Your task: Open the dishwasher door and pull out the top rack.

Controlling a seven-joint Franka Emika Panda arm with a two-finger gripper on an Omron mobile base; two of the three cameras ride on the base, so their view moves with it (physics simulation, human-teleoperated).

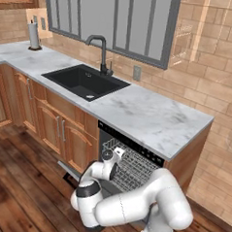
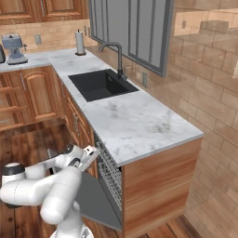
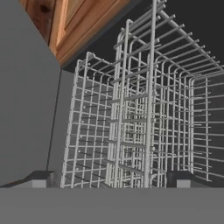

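The dishwasher door is a flat grey panel that hangs open and lowered; its inner face runs along the left of the hand view. The top rack, a light-grey wire basket, sits inside the dark opening under the counter; it is also in the right base view and to the right in the rolled hand view. My gripper is at the rack's front, above the lowered door. Its fingers stand wide apart, open, and wire bars rise between them.
A lower wire basket lies beside the top rack, nearer the door. Brown wooden cabinet doors flank the dishwasher on the left. Above are the marble counter and the black sink. The wooden floor stretches in front.
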